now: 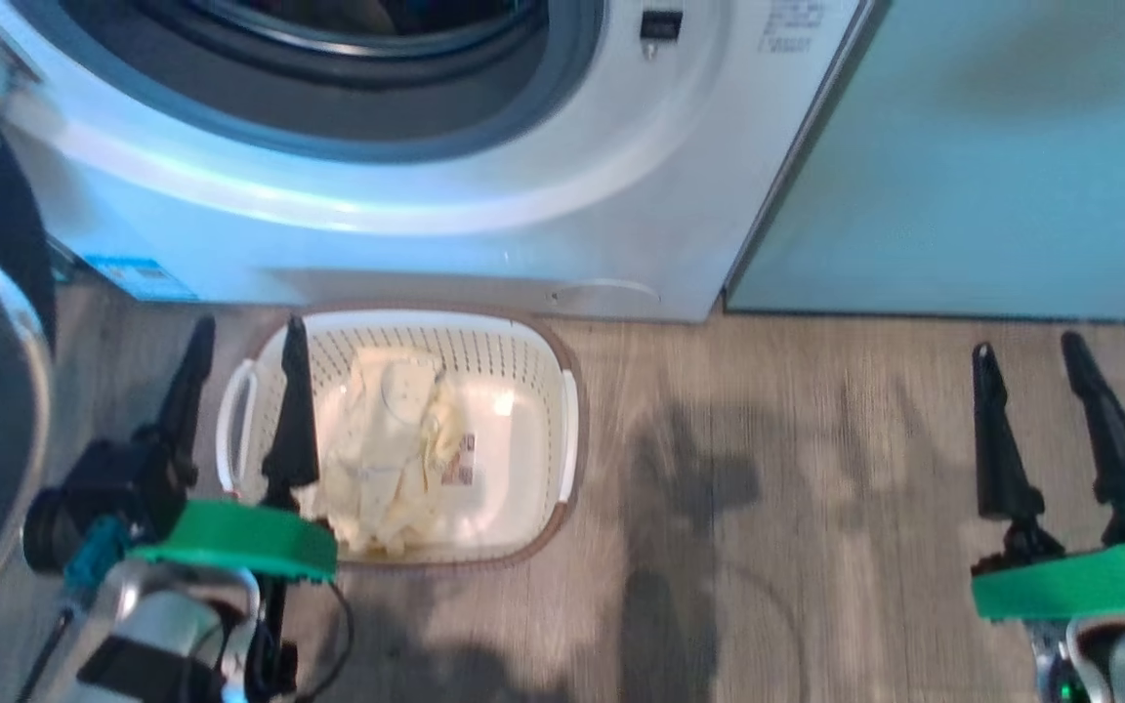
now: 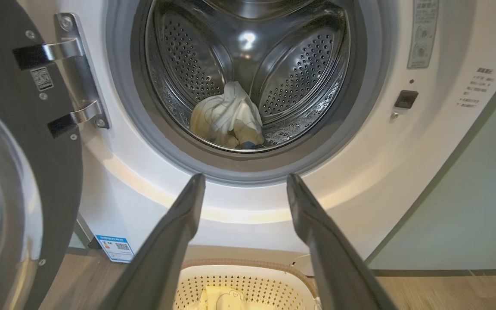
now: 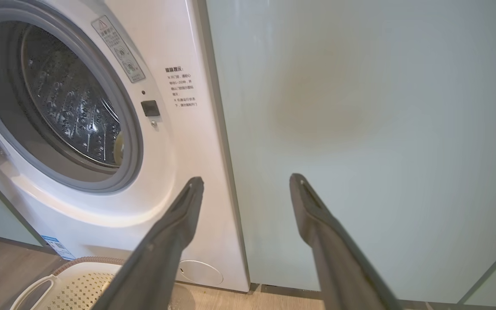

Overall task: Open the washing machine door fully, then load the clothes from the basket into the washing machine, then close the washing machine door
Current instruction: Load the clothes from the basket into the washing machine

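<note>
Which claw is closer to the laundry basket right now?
The left claw, open, its fingers straddling the basket at its left handle in the head view; the right claw, also open, sits far off over bare wood floor.

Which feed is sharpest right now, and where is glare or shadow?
Head view: soft and smeared, a bluish glare band across the washing machine front, dark shadows on the floor right of the basket. Left wrist view: sharp, a bright highlight on the drum, clothes readable. Right wrist view: sharp, soft even light on the cabinet panel.
</note>
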{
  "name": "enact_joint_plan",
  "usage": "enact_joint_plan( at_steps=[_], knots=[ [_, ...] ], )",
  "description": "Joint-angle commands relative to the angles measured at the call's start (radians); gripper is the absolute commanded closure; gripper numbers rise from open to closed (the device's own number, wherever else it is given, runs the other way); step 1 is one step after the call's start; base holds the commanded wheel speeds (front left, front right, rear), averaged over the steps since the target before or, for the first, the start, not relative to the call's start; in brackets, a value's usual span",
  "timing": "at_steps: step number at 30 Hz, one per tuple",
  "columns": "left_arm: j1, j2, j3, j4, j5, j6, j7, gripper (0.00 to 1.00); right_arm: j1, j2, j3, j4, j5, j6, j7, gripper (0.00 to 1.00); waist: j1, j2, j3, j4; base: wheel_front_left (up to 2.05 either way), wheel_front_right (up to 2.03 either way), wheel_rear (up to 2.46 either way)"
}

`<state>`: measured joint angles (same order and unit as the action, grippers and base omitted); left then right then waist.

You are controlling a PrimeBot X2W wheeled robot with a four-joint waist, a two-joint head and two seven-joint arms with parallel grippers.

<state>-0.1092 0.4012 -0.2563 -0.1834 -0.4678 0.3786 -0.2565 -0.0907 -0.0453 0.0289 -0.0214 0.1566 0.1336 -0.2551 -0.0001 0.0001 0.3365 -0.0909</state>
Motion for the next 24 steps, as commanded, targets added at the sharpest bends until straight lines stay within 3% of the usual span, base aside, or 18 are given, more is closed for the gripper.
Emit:
enact_joint_plan(
  at_steps=[1, 24],
  knots=[
    [0.014, 0.010, 0.060, -0.032, 0.012, -0.010, -0.005, 0.00, 0.022, -0.005, 0.017, -0.022, -0.010, -0.003, -0.007, 0.00, 0.0001, -0.0001, -0.076, 0.014, 0.00, 0.00, 0.00],
    [0.201, -0.079, 0.094, 0.010, 0.091, -0.079, -0.005, 0.00, 0.181, -0.005, 0.041, -0.017, -0.016, -0.003, -0.007, 0.00, 0.0001, -0.0001, -0.270, 0.003, 0.00, 0.00, 0.00]
  ],
)
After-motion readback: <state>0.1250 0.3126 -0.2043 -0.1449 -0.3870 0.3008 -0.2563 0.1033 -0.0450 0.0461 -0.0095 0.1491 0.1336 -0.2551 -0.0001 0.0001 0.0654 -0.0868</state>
